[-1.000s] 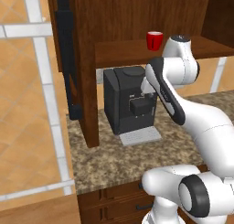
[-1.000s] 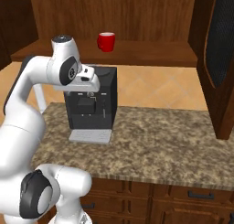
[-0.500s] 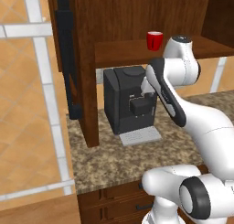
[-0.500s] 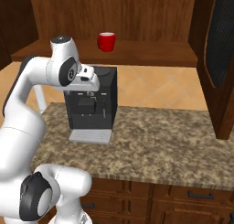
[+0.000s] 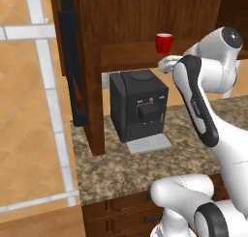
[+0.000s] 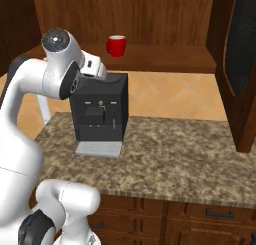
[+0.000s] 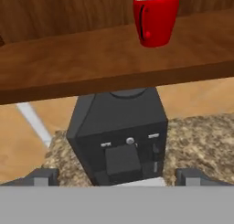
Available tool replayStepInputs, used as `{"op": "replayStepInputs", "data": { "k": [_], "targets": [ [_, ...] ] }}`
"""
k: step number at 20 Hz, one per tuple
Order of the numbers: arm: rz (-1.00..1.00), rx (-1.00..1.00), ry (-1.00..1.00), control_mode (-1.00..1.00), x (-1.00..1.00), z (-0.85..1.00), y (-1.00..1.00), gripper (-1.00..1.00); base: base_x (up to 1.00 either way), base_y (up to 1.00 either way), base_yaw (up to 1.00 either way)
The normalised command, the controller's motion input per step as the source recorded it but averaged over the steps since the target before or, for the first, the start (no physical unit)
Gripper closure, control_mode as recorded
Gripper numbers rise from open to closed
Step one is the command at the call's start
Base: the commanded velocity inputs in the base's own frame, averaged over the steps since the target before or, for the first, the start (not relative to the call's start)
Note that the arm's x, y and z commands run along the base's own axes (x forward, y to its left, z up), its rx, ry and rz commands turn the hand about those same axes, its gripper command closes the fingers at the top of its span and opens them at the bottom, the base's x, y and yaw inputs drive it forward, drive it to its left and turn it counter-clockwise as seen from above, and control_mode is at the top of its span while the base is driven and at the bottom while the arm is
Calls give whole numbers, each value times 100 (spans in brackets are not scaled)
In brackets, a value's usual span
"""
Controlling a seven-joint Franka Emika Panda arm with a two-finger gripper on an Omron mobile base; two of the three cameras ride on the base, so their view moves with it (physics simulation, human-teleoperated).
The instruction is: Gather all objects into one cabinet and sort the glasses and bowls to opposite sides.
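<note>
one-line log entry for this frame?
gripper: open, empty | red cup: upright on shelf | coffee machine: on counter below

Even flat rendered light, soft shadows, slightly blurry

Short red cup (image 7: 155,19): on long dark-wood shelf (image 7: 91,65). Black coffee machine (image 6: 98,114): beneath shelf, on speckled stone worktop (image 6: 175,156). Tall dark-wood cupboard (image 5: 85,62) door: left of machine.

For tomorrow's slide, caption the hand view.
Red cup on wooden shelf above black coffee machine.
</note>
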Motion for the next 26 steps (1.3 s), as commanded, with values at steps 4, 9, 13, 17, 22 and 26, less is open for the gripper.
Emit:
{"op": "replayStepInputs", "data": {
  "k": [4, 9, 13, 17, 22, 26],
  "targets": [
    [-63, 3, -46, -100, 0, 9, 64, -100, 0, 0, 0],
    [-22, -2, -5, -100, 0, 0, 47, -100, 0, 0, 0],
    [0, 1, 3, -100, 1, 20, 0, -100, 0, 0, 0],
    [0, -6, 11, -100, 2, 97, 8, -100, 0, 0, 0],
    [0, -49, 12, -100, 10, 61, 0, -100, 0, 0, 0],
    [0, -26, -2, -100, 6, -19, -9, -100, 0, 0, 0]
  ]
}}
